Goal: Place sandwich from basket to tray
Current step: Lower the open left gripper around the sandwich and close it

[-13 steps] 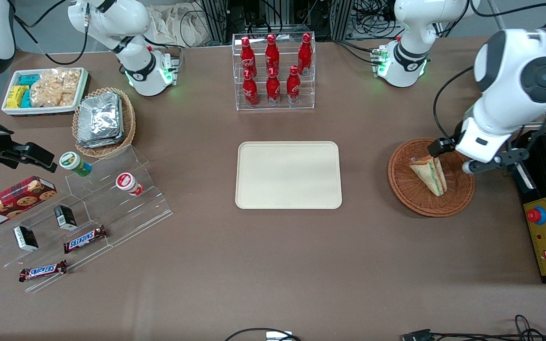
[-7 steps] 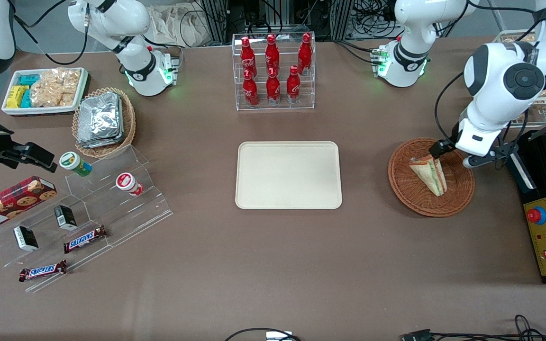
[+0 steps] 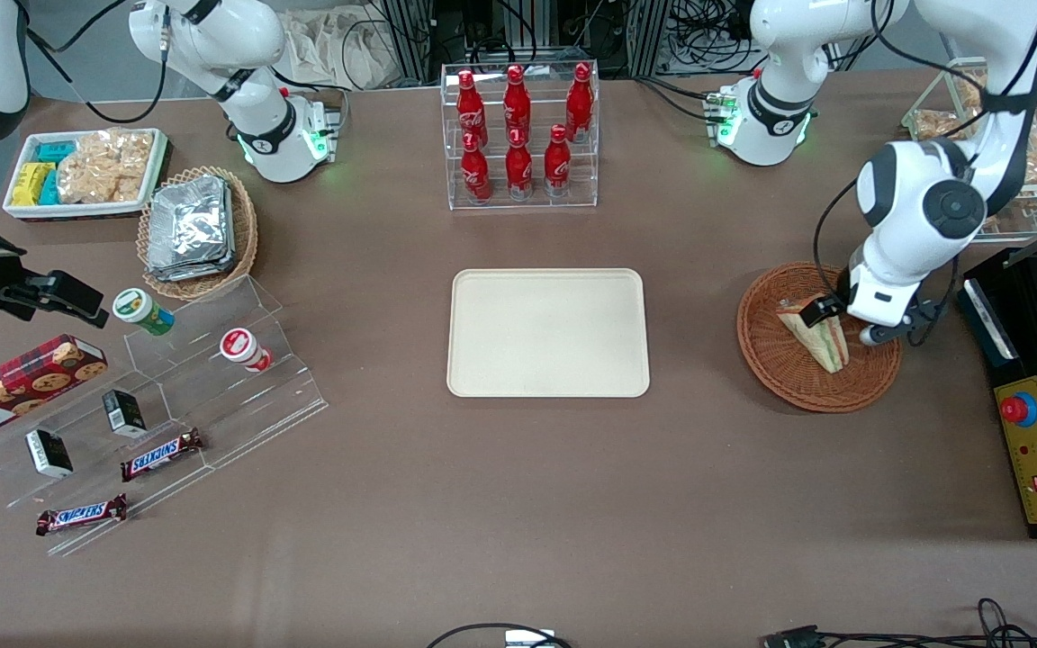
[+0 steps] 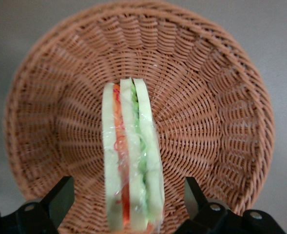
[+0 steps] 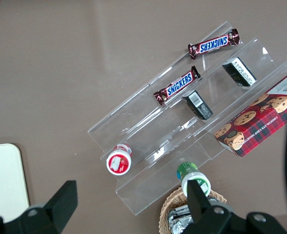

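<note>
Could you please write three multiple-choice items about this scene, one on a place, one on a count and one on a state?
1. Where is the sandwich?
A. On the tray
B. In the basket
C. On the bare table

2. How many red bottles stand in the clear rack?
A. Four
B. Six
C. Eight

3. How is the gripper set?
A. Open, a finger on each side of the sandwich
B. Shut on the sandwich and lifted clear
C. Shut above the tray

Answers:
1. B: the wrapped wedge lies inside the basket, and the tray holds nothing.
2. B: the red bottles stand in two rows of three in the clear rack.
3. A: the left wrist view shows the fingers spread wide with gaps to the sandwich, low over the basket.
</note>
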Tool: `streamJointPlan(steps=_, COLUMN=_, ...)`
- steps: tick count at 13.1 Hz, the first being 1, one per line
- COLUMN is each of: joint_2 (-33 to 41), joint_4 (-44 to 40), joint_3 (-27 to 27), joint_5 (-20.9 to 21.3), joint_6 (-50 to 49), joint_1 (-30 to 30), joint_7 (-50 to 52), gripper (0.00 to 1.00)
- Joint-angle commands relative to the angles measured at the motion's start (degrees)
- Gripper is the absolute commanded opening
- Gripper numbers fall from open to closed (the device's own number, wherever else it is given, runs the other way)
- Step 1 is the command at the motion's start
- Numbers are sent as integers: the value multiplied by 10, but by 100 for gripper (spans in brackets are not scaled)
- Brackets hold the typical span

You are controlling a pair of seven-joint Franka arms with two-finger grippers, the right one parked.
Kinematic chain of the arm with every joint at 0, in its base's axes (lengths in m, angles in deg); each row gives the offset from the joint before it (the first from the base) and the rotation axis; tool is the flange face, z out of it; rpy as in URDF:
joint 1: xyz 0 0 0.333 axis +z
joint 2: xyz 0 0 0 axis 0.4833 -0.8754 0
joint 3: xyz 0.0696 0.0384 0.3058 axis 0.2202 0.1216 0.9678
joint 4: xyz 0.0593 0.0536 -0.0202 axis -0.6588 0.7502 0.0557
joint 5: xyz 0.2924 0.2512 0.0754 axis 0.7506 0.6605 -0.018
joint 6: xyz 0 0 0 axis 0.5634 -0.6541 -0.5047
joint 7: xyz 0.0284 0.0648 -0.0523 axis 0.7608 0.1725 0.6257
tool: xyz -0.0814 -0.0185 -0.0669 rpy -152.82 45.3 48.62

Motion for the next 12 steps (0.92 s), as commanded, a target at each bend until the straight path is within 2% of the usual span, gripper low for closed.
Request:
streamJointPlan(steps=1, joint_2=-21, joint_4=-6, joint_3=-2, joint_5=5, joint_6=18, joint_1=2, joint_7=18, gripper=100)
streamJointPlan(steps=3, joint_2=-27, joint_4=-6, joint_3=-2, joint_5=5, joint_6=27, joint_1=2, joint_7=18, gripper=98)
streamJointPlan(steps=4, joint_2=-30, joint_4=-6, joint_3=-2, joint_5=5, joint_6=28, joint_1=2, joint_7=18, gripper=93)
streamJointPlan(steps=5, joint_2=-30, joint_4=-6, joint_3=-2, joint_5=5, joint_6=30, joint_1=2, joint_7=17, gripper=74)
streamJointPlan(steps=6, joint_2=-29, joint_4=-6, joint_3=-2, joint_5=5, joint_6=30, joint_1=2, joint_7=17, gripper=42)
streamJointPlan(steps=7, joint_2=-30, joint_4=-6, joint_3=-2, joint_5=5, joint_6=30, joint_1=2, joint_7=17, gripper=22)
streamJointPlan(steps=8, joint_2=-29, joint_4=-6, joint_3=-2, joint_5=5, joint_6=30, joint_1=2, joint_7=17, gripper=16)
streamJointPlan(steps=12, joint_2=-16, joint_4=-11, joint_3=-2, joint_5=5, joint_6=18, joint_1=2, joint_7=10, gripper=12)
